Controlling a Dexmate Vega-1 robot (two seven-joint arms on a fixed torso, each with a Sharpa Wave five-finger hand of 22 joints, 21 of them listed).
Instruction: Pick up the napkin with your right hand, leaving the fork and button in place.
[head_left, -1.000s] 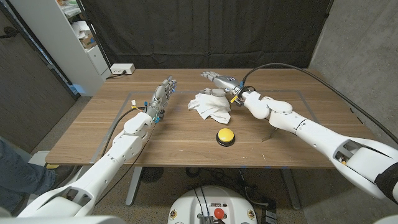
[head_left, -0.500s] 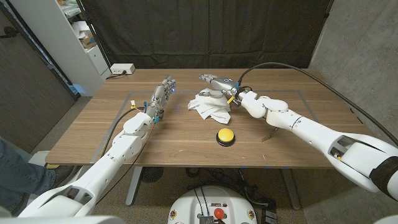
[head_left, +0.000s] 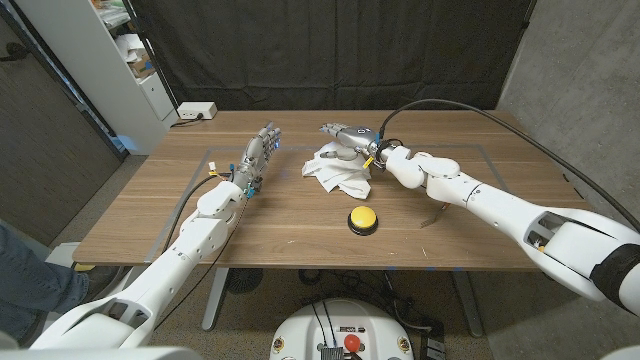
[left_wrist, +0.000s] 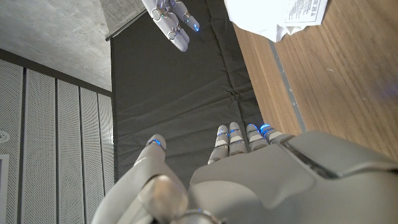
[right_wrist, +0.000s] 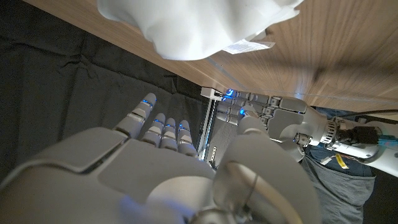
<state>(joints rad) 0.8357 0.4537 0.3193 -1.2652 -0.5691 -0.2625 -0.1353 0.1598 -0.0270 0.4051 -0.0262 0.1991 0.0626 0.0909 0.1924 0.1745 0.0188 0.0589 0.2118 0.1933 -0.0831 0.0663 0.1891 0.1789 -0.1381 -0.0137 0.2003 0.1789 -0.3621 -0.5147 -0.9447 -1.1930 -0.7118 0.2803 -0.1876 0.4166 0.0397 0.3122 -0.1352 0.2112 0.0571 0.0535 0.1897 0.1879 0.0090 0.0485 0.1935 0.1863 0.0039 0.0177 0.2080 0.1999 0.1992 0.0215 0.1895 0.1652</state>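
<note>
1. The table (head_left: 300, 215) carried the napkin (head_left: 338, 170) at its far middle, a crumpled white heap not yet lifted.
2. The right hand (head_left: 345, 132) hovered above the napkin's far edge, fingers spread, grasping nothing.
3. The left hand (head_left: 258, 160) waited at the left, fingers straight.
4. The button (head_left: 363, 218) lay nearer; the fork I could not make out.

The napkin (head_left: 338, 170) lies crumpled on the wooden table (head_left: 300, 225) toward its far middle. The button (head_left: 362, 218) sits nearer the front edge, in front of the napkin. The right hand (head_left: 347, 135) is over the napkin's far edge. The left hand (head_left: 256, 160) stands well left of the napkin. A fork (head_left: 432, 218) lies right of the button.
</note>
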